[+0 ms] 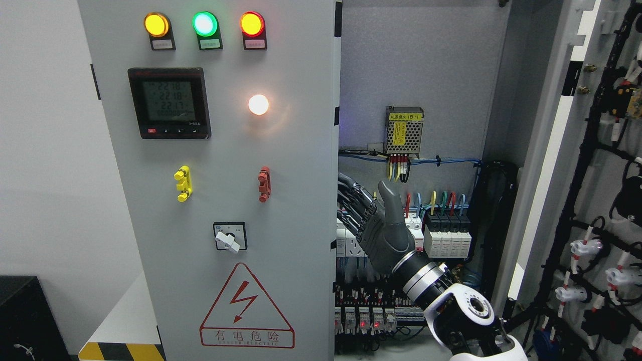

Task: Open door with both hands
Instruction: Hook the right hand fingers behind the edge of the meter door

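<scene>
Our right hand [373, 220] reaches up from the lower right of the head view, on a white and silver arm [451, 306]. Its dark grey fingers [351, 200] are stretched out toward the right edge of the left door [210, 175]; their tips pass behind that edge and are hidden. The thumb [390, 198] points straight up, apart from the fingers. So the hand is open, not closed on the door's edge.

The left door fills the middle of the view and faces us. On it, from the top: three round lamps [204, 23], yellow, green and red, then a dark meter [169, 103] with a lit screen, and a glowing white lamp [258, 104] to its right. Below are a yellow handle [182, 183] and a red handle [264, 184], a white knob [229, 238], and a red triangle sign [246, 308] with a lightning bolt.

Behind the hand the cabinet [426, 65] stands open, showing breakers [448, 233], coloured wires and a mesh power unit [404, 130] on the back wall. The right door [592, 200] is swung wide open at the far right, its inner side carrying black cables and white plugs.
</scene>
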{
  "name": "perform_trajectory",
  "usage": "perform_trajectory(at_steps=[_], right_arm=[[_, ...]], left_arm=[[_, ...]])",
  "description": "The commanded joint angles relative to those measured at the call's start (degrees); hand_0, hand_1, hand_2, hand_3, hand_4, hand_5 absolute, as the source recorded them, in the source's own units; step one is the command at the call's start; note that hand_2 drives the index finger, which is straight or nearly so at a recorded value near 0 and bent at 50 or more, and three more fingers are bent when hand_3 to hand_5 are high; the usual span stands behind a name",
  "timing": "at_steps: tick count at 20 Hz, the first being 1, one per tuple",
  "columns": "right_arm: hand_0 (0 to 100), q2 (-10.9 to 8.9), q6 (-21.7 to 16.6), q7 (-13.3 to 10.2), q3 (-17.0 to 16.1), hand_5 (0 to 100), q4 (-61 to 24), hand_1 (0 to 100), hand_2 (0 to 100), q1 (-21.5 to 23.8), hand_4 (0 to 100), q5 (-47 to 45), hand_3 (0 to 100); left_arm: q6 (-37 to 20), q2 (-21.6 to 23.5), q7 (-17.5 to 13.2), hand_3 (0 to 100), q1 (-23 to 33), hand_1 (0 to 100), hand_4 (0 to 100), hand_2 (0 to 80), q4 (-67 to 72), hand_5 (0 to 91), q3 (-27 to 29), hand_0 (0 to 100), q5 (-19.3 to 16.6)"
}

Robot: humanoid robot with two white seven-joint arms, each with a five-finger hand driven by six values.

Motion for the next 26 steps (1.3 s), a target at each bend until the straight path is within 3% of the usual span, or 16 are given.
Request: perform_trajectory(at_steps=[1, 4, 9, 13, 23, 26], right_arm=[[0, -2.49, 0.05, 1.54, -0.31, 0, 4.35, 0, 0, -1.68, 0, -1.22, 0], [0, -2.58, 0.05, 3.56, -0.31, 0, 5.84, 0, 0, -2.38, 0, -1.13, 0], [0, -2.58, -0.22, 3.92, -0.31, 0, 9.10, 0, 0, -4.14, 0, -1.13, 0], [0, -2.67, -0.39, 8.48, -0.39, 0, 9.46, 0, 0, -4.32, 0, -1.13, 0], [0, -2.67, 0.13, 10.86, -1.54, 0, 9.19, 0, 0, -4.32, 0, -1.13, 0], [0, -2.67, 0.22, 13.41, -1.54, 0, 8.84, 0, 0, -4.41, 0, -1.13, 0]], left_arm=[[0.02, 0.00, 0.05, 0, 0.00, 0, 0, 0.0, 0.32, 0.0, 0.00, 0, 0.06], [0.02, 0.00, 0.05, 0, 0.00, 0, 0, 0.0, 0.32, 0.0, 0.00, 0, 0.06], [0.02, 0.00, 0.05, 0, 0.00, 0, 0, 0.0, 0.32, 0.0, 0.00, 0, -0.03], [0.02, 0.00, 0.05, 0, 0.00, 0, 0, 0.0, 0.32, 0.0, 0.00, 0, -0.03], [0.02, 0.00, 0.05, 0, 0.00, 0, 0, 0.0, 0.32, 0.0, 0.00, 0, -0.03], [0.02, 0.00, 0.05, 0, 0.00, 0, 0, 0.0, 0.32, 0.0, 0.00, 0, -0.03]])
